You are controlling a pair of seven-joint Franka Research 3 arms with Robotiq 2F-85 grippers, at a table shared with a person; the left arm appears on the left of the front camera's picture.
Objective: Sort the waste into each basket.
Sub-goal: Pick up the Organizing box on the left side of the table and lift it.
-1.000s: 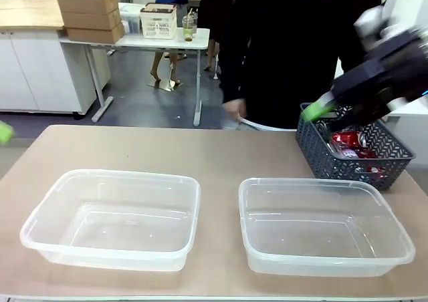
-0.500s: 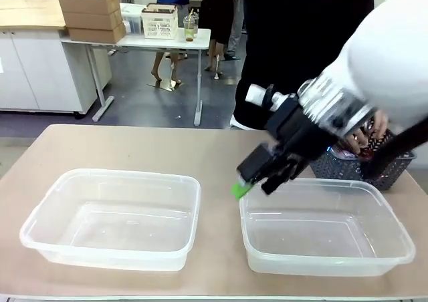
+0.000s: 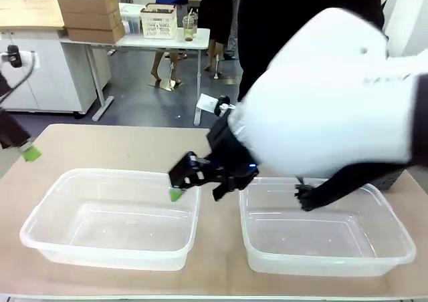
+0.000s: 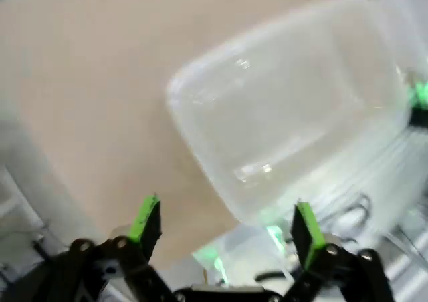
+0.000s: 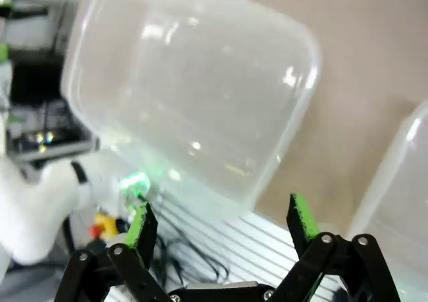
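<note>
Two clear baskets stand side by side on the table, the left basket (image 3: 114, 218) and the right basket (image 3: 328, 232), both with nothing in them. My right gripper (image 3: 197, 194) hangs open over the gap between them, at the left basket's right rim. Its wrist view looks down on that basket (image 5: 194, 95) past its open gripper (image 5: 221, 222). My left gripper (image 3: 28, 152) is at the table's far left edge. It stands open (image 4: 226, 225) with a clear basket (image 4: 287, 108) beyond it. The waste is hidden behind my right arm.
My bulky white right arm (image 3: 334, 95) covers the table's right back part. A person in dark clothes (image 3: 301, 15) stands at the far side. The rim of the other basket (image 5: 401, 182) shows at the right of the right wrist view.
My right arm has swung from the back right, by the dark blue basket, leftward across the table to the left basket's rim. My left gripper has come into view at the left edge.
</note>
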